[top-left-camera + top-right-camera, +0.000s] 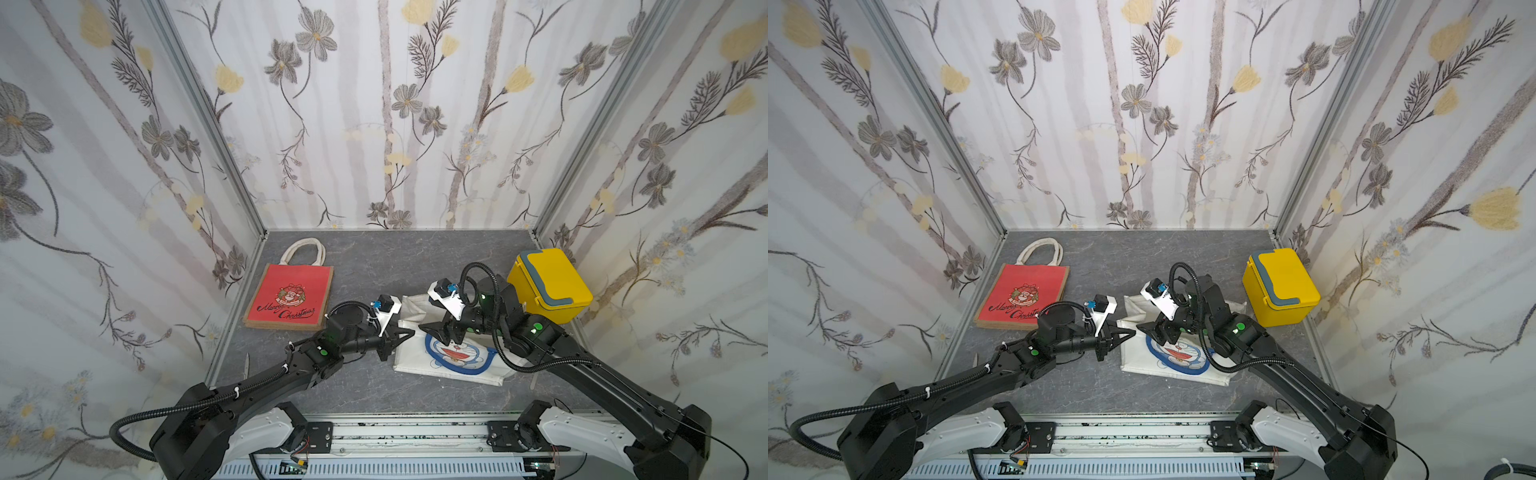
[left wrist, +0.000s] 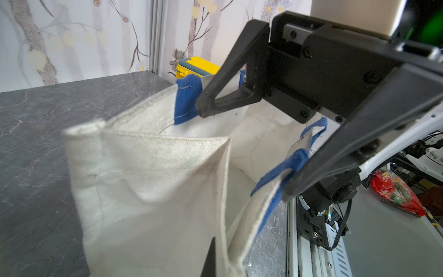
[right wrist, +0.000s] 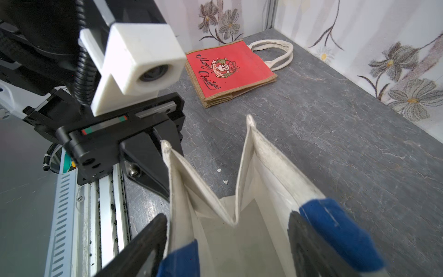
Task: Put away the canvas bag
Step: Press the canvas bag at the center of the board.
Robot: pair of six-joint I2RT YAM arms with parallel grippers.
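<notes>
Status: early-to-mid, my read. The canvas bag (image 1: 457, 365) (white, cartoon print, blue handles (image 3: 335, 227)) lies on the surface (image 1: 374, 266) mid-right, between the two arms. It is well apart from the red Christmas bag (image 1: 293, 299), which is folded flat at back-left. It is near the yellow box (image 1: 548, 284); the right arm hides whether they touch. The left claw (image 1: 409, 332) is clenched on the bag's rim at a side corner, and the left wrist view shows fabric pinched between its fingers. The right claw (image 1: 436, 332) is released: jaws spread wide across the bag mouth, one by each handle root, nothing pinched. I can't tell whether the far jaw sits inside or outside the wall. The side gusset (image 3: 230, 211) is creased inward in a V and the mouth gapes. Done so far: bag seized at one corner, pleat forming. Left to do: collapse the walls flat, tuck the handles, fold, carry it off. The destination isn't evident. My guess is a stack on the red one or into the box, whose lid is shut.
</notes>
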